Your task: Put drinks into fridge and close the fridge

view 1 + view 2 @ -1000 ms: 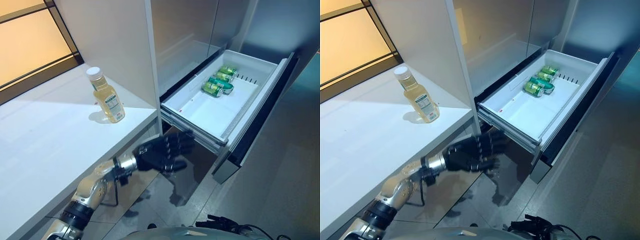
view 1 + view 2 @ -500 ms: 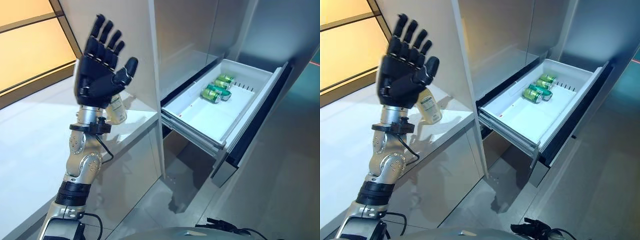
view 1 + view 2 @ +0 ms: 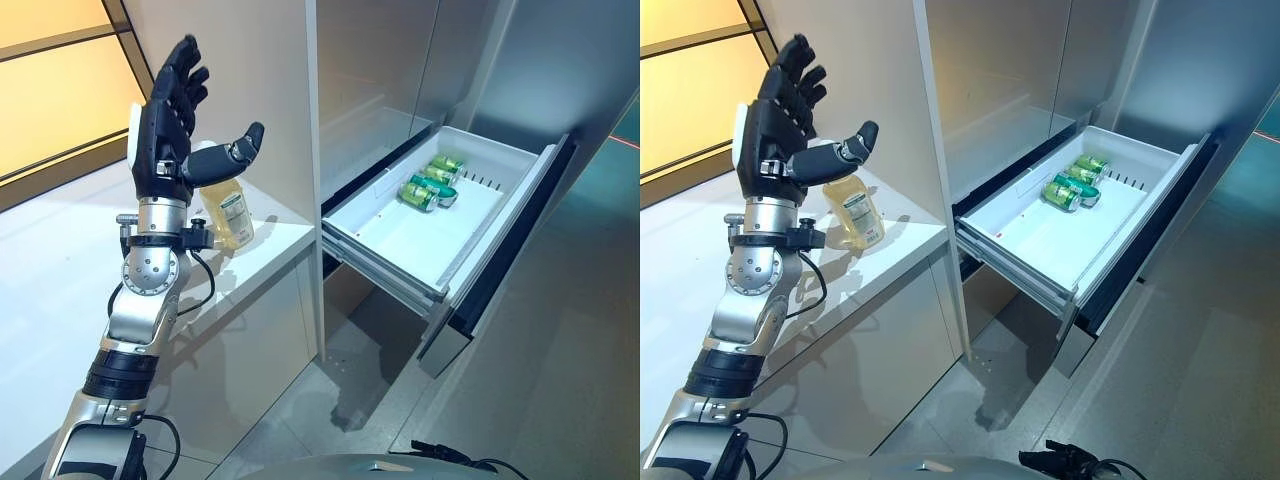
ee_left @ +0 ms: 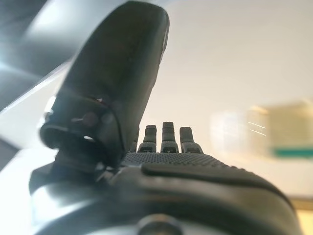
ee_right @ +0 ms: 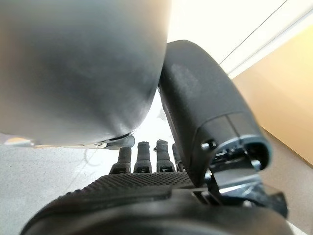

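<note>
Standing on white counter (image 3: 60,270), bottle (image 3: 228,210) beside open fridge drawer (image 3: 440,225).

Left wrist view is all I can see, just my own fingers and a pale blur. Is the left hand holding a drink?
Observer: No. The left hand is raised and open, fingers straight, closed round nothing.
Operator: Where's the bottle, then?
Observer: The bottle stands upright on the white counter, just behind the thumb as the head views show it.
Operator: And the fridge drawer?
Observer: The drawer is pulled out, with green cans lying at its far end.
</note>
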Tool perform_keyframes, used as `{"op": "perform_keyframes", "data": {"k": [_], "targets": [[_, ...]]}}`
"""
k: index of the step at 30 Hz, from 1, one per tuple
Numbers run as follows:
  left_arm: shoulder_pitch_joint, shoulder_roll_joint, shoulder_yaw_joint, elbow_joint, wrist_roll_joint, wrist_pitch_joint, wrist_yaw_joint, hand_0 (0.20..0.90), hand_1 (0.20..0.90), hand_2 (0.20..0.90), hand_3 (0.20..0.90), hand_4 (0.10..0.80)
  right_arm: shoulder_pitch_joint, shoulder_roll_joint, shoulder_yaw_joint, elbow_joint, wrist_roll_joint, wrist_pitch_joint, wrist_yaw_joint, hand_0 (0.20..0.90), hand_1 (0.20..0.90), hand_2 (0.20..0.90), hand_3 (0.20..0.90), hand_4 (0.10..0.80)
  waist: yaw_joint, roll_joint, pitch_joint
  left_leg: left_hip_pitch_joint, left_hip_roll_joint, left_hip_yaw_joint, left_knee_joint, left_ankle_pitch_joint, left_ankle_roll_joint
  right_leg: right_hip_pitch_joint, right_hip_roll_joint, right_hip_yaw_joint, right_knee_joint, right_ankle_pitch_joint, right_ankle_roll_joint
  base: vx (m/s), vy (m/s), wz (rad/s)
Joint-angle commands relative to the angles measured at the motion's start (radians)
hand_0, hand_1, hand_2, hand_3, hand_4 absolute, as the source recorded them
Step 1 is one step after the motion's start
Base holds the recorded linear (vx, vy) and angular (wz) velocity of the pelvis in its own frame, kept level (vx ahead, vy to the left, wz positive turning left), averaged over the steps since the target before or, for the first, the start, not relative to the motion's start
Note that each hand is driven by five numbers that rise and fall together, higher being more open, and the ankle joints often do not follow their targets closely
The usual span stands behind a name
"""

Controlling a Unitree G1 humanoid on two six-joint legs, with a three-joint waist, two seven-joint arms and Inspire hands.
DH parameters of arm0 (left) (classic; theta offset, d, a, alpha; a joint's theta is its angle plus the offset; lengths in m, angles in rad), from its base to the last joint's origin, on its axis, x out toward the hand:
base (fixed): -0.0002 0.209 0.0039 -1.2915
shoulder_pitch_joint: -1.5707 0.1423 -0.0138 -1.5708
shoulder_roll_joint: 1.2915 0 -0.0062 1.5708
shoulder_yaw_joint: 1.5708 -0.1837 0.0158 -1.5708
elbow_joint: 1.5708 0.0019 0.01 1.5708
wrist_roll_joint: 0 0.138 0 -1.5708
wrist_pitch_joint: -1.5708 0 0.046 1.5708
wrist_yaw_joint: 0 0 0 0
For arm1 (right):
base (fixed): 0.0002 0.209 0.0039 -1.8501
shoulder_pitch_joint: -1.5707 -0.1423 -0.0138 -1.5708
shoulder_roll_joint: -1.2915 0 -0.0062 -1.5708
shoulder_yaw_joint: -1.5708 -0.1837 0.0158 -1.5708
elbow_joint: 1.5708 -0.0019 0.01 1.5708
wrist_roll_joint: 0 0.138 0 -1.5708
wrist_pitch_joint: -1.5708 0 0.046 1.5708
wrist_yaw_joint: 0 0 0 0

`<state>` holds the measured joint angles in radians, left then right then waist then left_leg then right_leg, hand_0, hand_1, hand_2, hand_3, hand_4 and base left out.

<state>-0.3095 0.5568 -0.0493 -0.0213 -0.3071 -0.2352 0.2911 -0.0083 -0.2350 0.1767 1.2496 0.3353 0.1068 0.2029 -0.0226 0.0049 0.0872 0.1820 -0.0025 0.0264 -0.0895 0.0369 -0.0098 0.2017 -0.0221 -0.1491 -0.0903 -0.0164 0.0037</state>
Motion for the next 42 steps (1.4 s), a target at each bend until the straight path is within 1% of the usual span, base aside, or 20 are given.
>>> {"op": "perform_keyframes", "data": {"k": [1,2,3,6,14,18,23,27,32,34,42], "targets": [[-0.13,0.051,0.038,0.013,0.088,-0.092,0.122,0.9,0.9,0.9,0.9,0.8,-0.02,0.003,0.049,0.02,0.017,0.012,0.0,0.9,0.9,0.9,0.9,0.8,0.008,0.016,0.002,0.006,-0.053,0.028,0.038,-0.133,0.053,-0.062,0.019,0.019,0.12,-0.09,0.048,0.0,0.0,0.0],[-0.129,0.052,0.041,0.02,0.102,-0.096,0.138,0.9,0.9,0.9,0.9,0.8,-0.02,0.003,0.049,0.019,0.017,0.013,-0.001,0.9,0.9,0.9,0.9,0.8,0.008,0.016,0.002,0.006,-0.054,0.028,0.038,-0.133,0.053,-0.063,0.019,0.02,0.12,-0.09,0.047,0.0,0.0,0.0],[-0.124,0.053,0.048,0.041,0.121,-0.117,0.172,0.9,0.9,0.9,0.9,0.8,-0.019,0.002,0.049,0.02,0.015,0.013,-0.001,0.9,0.9,0.9,0.9,0.8,0.008,0.014,0.004,0.005,-0.054,0.03,0.041,-0.133,0.052,-0.062,0.019,0.02,0.12,-0.09,0.047,0.0,0.0,0.0],[-0.115,0.053,0.06,0.053,0.148,-0.129,0.205,0.9,0.9,0.9,0.9,0.8,-0.016,0.002,0.046,0.016,0.011,0.014,-0.001,0.9,0.9,0.9,0.9,0.8,0.007,0.013,0.006,0.003,-0.053,0.032,0.045,-0.135,0.051,-0.063,0.018,0.022,0.123,-0.091,0.048,0.0,0.0,0.0],[-0.1,0.032,0.041,0.077,0.153,-0.108,0.212,0.9,0.9,0.9,0.9,0.8,-0.017,-0.004,0.047,0.003,0.003,0.024,0.0,0.9,0.9,0.9,0.9,0.8,0.0,0.012,0.015,0.004,-0.052,0.04,0.051,-0.139,0.051,-0.065,0.018,0.028,0.13,-0.093,0.05,0.0,0.0,0.0],[-0.091,0.019,0.035,0.087,0.142,-0.09,0.199,0.9,0.9,0.9,0.9,0.8,-0.017,-0.005,0.043,-0.006,-0.002,0.029,0.001,0.9,0.9,0.9,0.9,0.8,-0.003,0.012,0.02,0.005,-0.052,0.043,0.053,-0.141,0.051,-0.065,0.018,0.03,0.132,-0.095,0.051,0.0,0.0,0.0],[-0.089,0.005,0.022,0.101,0.073,-0.067,0.171,0.9,0.9,0.9,0.9,0.8,-0.015,-0.008,0.041,-0.008,-0.008,0.032,0.001,0.9,0.9,0.9,0.9,0.8,-0.006,0.012,0.023,0.005,-0.052,0.047,0.055,-0.141,0.051,-0.067,0.018,0.033,0.134,-0.094,0.054,0.0,0.0,0.0],[-0.076,-0.026,0.012,0.117,0.033,-0.059,0.143,0.9,0.9,0.9,0.9,0.8,-0.016,-0.009,0.038,-0.014,-0.011,0.038,0.0,0.9,0.9,0.9,0.9,0.8,-0.007,0.011,0.027,0.006,-0.053,0.05,0.056,-0.143,0.052,-0.067,0.018,0.036,0.134,-0.093,0.056,0.0,0.0,0.0],[-0.066,-0.039,0.003,0.137,0.037,-0.031,0.143,0.9,0.9,0.9,0.9,0.8,-0.016,-0.012,0.035,-0.021,-0.012,0.043,0.002,0.9,0.9,0.9,0.9,0.8,-0.01,0.011,0.03,0.009,-0.053,0.052,0.056,-0.144,0.053,-0.065,0.018,0.04,0.133,-0.091,0.058,0.0,0.0,0.0],[-0.062,-0.046,0.003,0.162,0.014,-0.021,0.127,0.9,0.9,0.9,0.9,0.8,-0.017,-0.012,0.033,-0.022,-0.014,0.044,0.003,0.9,0.9,0.9,0.9,0.8,-0.012,0.011,0.033,0.009,-0.053,0.054,0.057,-0.145,0.053,-0.065,0.018,0.042,0.134,-0.092,0.059,0.0,0.0,0.0],[-0.051,-0.058,-0.01,0.209,-0.007,-0.003,0.11,0.9,0.9,0.9,0.9,0.8,-0.017,-0.012,0.031,-0.029,-0.014,0.052,-0.001,0.9,0.9,0.9,0.9,0.8,-0.014,0.014,0.034,0.009,-0.054,0.06,0.059,-0.145,0.053,-0.065,0.019,0.045,0.132,-0.089,0.061,0.0,0.0,0.0]]}}
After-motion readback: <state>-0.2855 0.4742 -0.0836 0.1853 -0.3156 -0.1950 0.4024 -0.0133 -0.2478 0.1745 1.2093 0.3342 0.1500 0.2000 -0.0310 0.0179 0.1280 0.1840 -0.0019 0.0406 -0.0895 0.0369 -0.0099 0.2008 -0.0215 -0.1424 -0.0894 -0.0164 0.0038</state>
